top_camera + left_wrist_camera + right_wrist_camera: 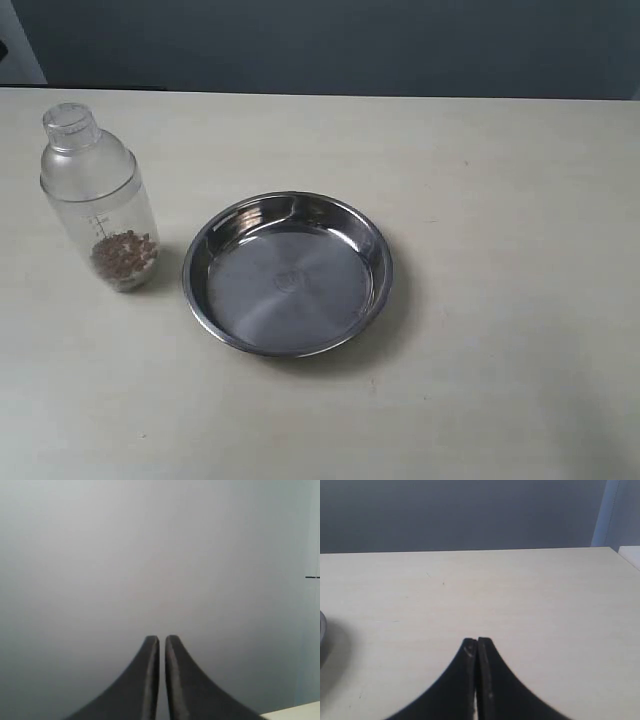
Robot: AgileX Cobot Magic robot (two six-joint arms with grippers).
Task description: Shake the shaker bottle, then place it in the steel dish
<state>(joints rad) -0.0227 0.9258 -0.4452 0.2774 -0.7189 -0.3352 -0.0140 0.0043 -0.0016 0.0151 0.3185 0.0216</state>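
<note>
Looking over the table (500, 330) through the exterior view, I see the shaker bottle (100, 200) standing upright on the left side, with its small round cap (68, 120) on and a layer of brown pellets (124, 256) lying at its bottom. The steel dish (288, 290) sits flat just beside it to the right, near the middle of the table, its bare bottom shiny. A narrow strip of tabletop lies between the two, so they are not touching. On my left wrist view the left gripper (162, 641) has its two dark fingers drawn together with only a hairline slit between the tips. It grips nothing and faces a plain grey backdrop (150, 555), with a sliver of the table in sight. On my right wrist view the right gripper (477, 641) is likewise closed and empty, tips pressed against each other. It hangs above bare tabletop, with a bit of the steel dish (322, 630) showing at the frame's edge, well apart from the fingertips.
</note>
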